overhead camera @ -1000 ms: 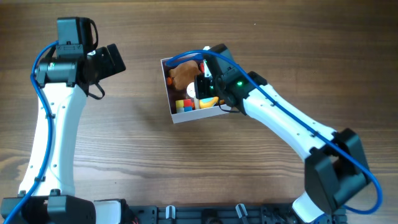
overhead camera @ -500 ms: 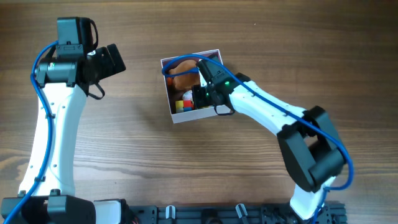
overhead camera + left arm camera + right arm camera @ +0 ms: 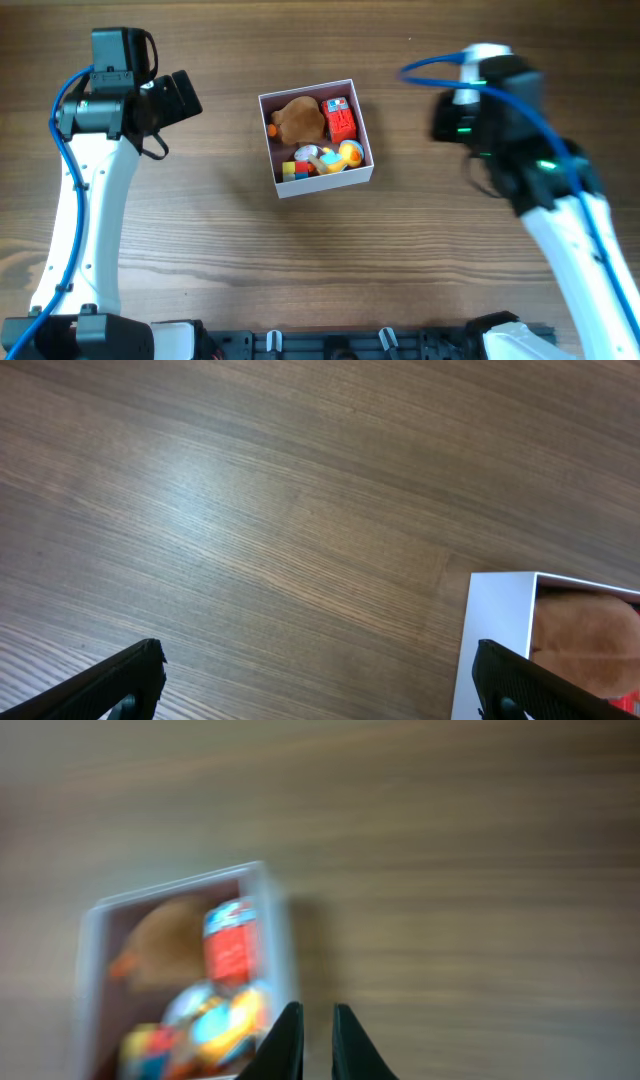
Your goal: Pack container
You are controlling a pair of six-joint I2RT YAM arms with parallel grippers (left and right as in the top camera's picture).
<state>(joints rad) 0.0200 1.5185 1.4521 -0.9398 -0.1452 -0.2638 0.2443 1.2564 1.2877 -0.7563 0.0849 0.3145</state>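
The container (image 3: 320, 183), a white-walled square box with a pink inside, sits mid-table. It holds a brown plush (image 3: 298, 119), a red block (image 3: 340, 119), a yellow and blue toy (image 3: 346, 155) and small coloured blocks (image 3: 292, 169). My left gripper (image 3: 186, 95) is open and empty, raised to the container's left; its wrist view shows the container's corner (image 3: 497, 630) by the right finger. My right gripper (image 3: 442, 120) is shut and empty, well to the container's right. The blurred right wrist view shows the container (image 3: 285, 925) left of the fingers (image 3: 318, 1040).
Bare wooden table lies all round the container. The left arm's white links run down the left side (image 3: 85, 220). The right arm (image 3: 570, 220) crosses the right side, blurred. A black rail (image 3: 380, 342) runs along the front edge.
My right gripper has come up out of the container and swung far to the right, empty. The toys inside now show uncovered. The left arm has not moved.
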